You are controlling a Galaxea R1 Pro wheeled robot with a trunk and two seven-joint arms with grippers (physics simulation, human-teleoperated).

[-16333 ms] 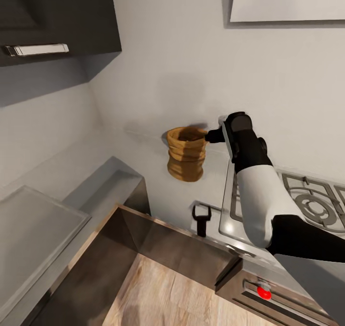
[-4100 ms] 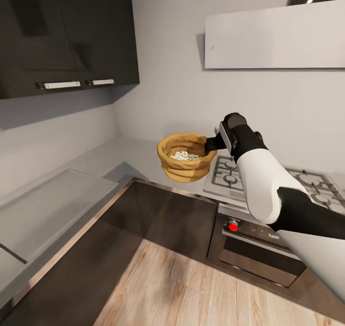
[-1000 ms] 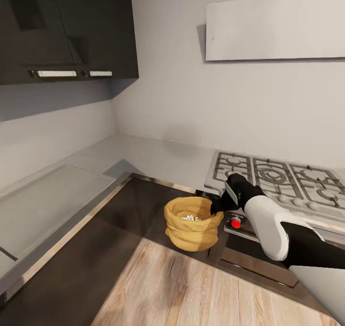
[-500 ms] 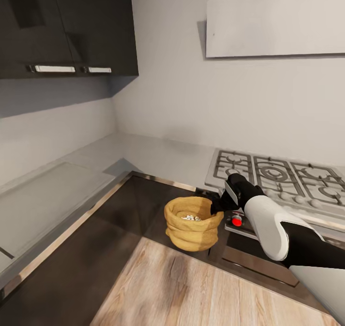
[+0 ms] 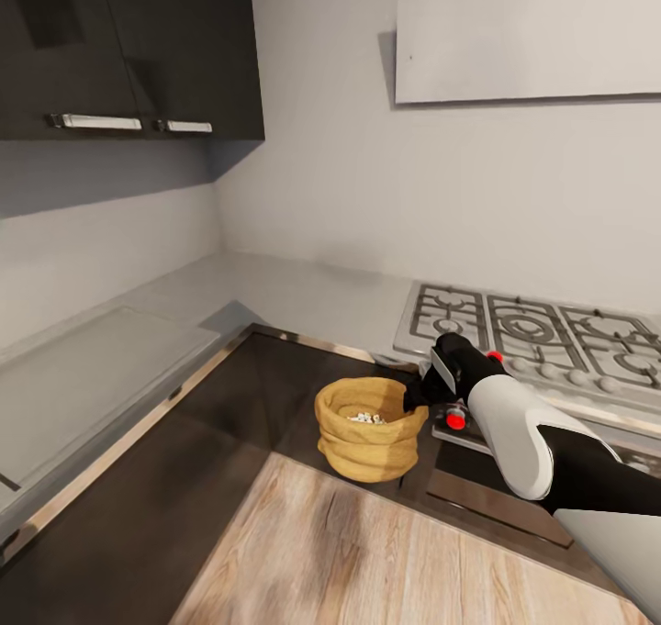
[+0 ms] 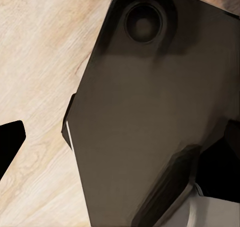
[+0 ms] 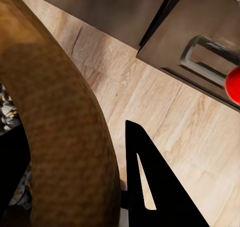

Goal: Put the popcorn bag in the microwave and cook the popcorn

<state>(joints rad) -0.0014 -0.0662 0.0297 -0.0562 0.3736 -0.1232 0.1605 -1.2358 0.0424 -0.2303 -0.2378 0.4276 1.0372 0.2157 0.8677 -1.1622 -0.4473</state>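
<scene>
- Your right claw (image 5: 420,396) is pinching the thick rolled rim of the squat tan-orange burlap popcorn bag (image 5: 365,428); in the right wrist view the rim (image 7: 60,137) sits between one black finger (image 7: 150,182) on the outside and a dark one on the inside.
- You hold the bag in the air, upright, mouth up, in front of the dark cabinet fronts (image 5: 303,396) and above the pale wood plank floor (image 5: 367,561), off the counter.
- Small whitish popcorn grains (image 5: 367,417) lie in the mouth; the right wrist view shows grey-white grains (image 7: 7,107) inside the rim.
- The grey reflective steel-like counter (image 5: 303,295) runs round the corner behind the bag, well apart from it.
- The steel gas hob with grey grates (image 5: 532,327) sits on the counter, behind your right arm (image 5: 523,432).
- A red knob (image 5: 454,420) on the oven front below the hob is just beside your wrist.
- Your left claw: a black fingertip (image 6: 10,142) at the edge of the left wrist view, over wood floor and beside a dark robot body part (image 6: 145,117); cannot tell if it is spread or pressed together.
</scene>
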